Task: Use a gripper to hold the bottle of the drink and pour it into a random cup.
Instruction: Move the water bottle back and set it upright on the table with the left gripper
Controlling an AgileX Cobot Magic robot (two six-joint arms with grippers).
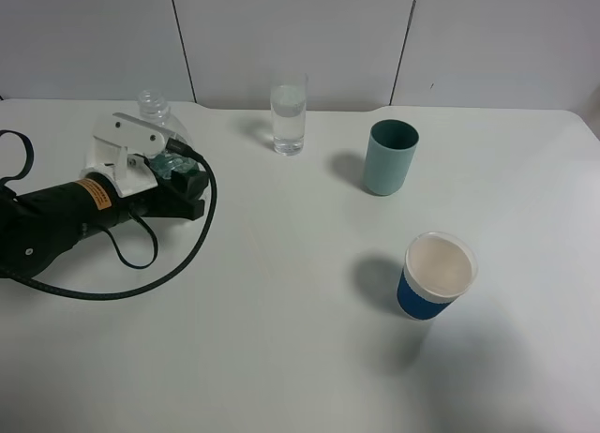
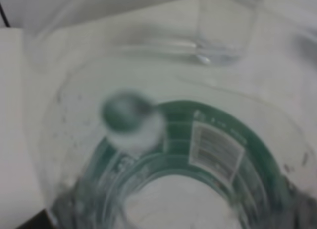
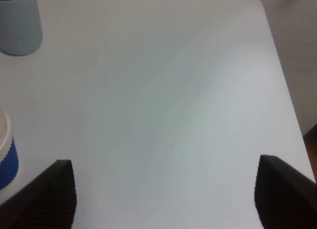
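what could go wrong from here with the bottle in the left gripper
1. The bottle has no cap on its neck, so tilting it too early on the way over could spill onto the table.
2. The tall glass is narrow and already holds some liquid, so a poorly aimed or long pour may miss or overflow.
3. The left gripper is bulky; swinging in beside the glass could knock it over.

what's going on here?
The left gripper is shut on the bottle at the table's left rear, neck upright, not yet tipped. The glass stands to its right, already part full. The teal cup and blue paper cup are untouched. The right gripper is open over bare table.
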